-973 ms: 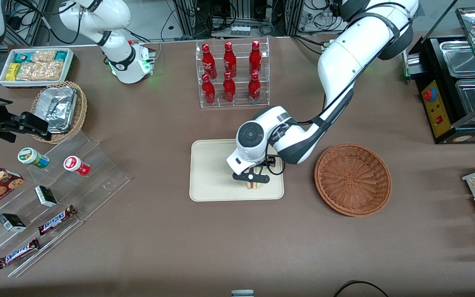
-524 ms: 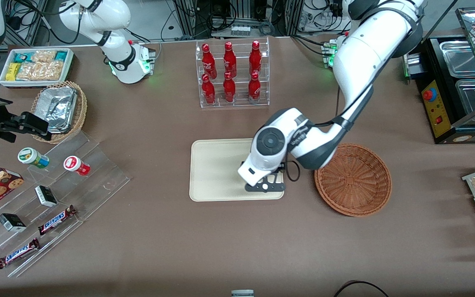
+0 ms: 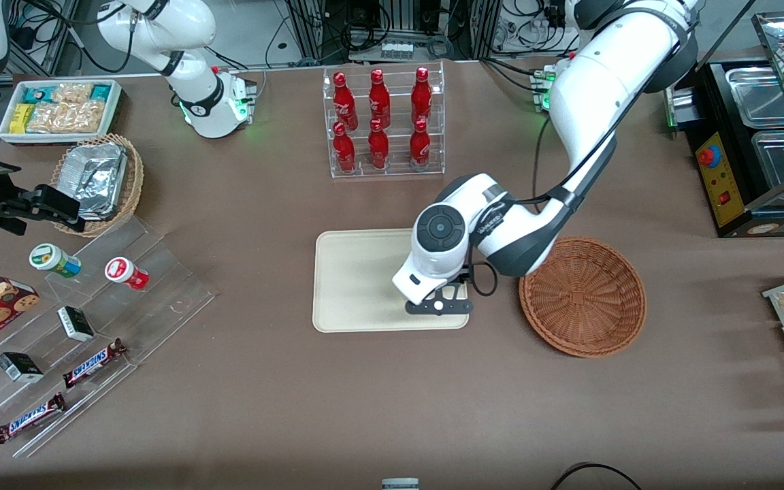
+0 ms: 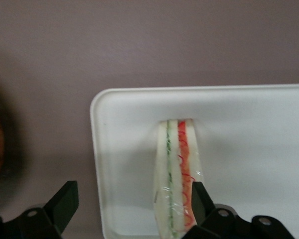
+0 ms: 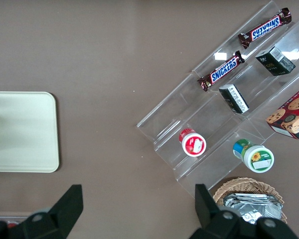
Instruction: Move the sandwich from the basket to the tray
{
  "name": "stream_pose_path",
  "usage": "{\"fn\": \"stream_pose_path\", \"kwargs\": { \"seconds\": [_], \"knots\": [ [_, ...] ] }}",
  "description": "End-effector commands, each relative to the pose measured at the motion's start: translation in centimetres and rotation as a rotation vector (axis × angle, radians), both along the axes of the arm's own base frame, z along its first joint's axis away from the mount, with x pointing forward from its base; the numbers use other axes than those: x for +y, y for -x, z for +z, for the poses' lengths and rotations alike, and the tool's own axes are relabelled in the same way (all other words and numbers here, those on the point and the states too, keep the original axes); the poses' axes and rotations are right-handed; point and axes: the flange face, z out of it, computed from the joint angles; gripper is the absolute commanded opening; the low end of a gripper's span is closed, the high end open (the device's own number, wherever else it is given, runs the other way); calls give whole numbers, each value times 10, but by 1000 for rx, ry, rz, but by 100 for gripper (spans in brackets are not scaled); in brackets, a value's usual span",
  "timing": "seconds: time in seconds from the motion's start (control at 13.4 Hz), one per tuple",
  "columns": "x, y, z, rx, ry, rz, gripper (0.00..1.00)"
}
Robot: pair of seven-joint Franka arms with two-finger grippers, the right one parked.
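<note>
Left wrist view: one sandwich (image 4: 177,174) on one tray (image 4: 249,144), one tool (image 4: 132,209) spread wide above.

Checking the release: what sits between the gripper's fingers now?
In the left wrist view, nothing sits between the gripper's open fingers; the sandwich lies on the tray below them.
</note>
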Motion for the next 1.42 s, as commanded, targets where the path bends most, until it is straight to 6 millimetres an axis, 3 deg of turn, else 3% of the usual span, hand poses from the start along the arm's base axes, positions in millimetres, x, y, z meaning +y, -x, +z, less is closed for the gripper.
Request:
{"fn": "stream_pose_path", "kwargs": {
  "seconds": [0.0, 0.15, 0.3, 0.45, 1.35],
  "knots": [
    [29, -11, 36, -41, -62, 51, 100],
    [58, -29, 50, -60, -69, 88, 100],
    [70, -34, 76, -98, -65, 107, 100],
    [96, -46, 96, -142, -89, 141, 100],
    [222, -62, 177, -119, -128, 248, 100]
  ]
}}
